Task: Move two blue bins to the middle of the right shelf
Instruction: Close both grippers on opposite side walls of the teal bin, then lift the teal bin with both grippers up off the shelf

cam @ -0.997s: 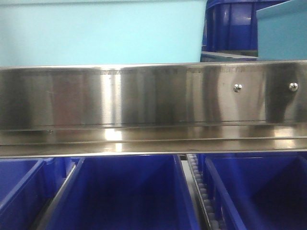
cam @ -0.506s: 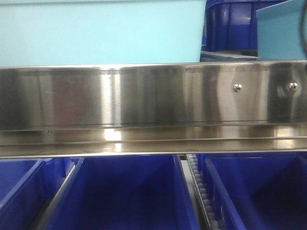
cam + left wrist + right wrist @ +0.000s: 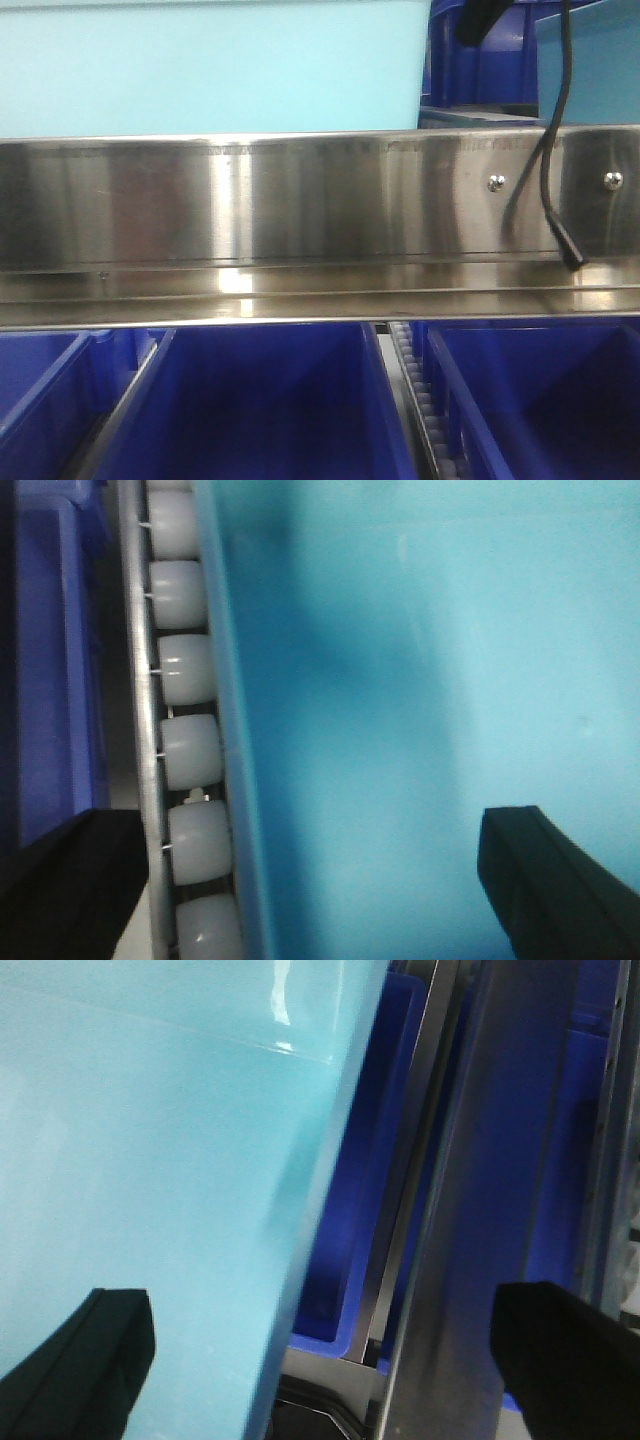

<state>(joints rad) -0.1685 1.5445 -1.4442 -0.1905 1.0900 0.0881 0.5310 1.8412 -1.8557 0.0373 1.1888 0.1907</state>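
A light blue bin [image 3: 210, 65] stands on the shelf above the steel rail [image 3: 300, 220], and another light blue one [image 3: 590, 60] shows at the top right. In the left wrist view my left gripper [image 3: 315, 880] is open; its fingers [image 3: 560, 880] straddle the light blue bin's wall [image 3: 420, 680] beside a row of white rollers [image 3: 185, 750]. In the right wrist view my right gripper [image 3: 320, 1360] is open, with a light blue bin's wall [image 3: 160, 1160] and edge between its fingers [image 3: 570, 1360]. Neither gripper itself shows in the front view.
Dark blue bins [image 3: 260, 410] sit on the shelf below the rail, with another [image 3: 480, 50] at the top right. A black cable [image 3: 550, 150] hangs in front of the rail at the right. A dark blue bin [image 3: 350, 1200] and steel rails [image 3: 470, 1210] lie close beside the right gripper.
A black cable and a dark arm part have come into the front view at the top right, hanging down over the steel rail. The bins have not moved.
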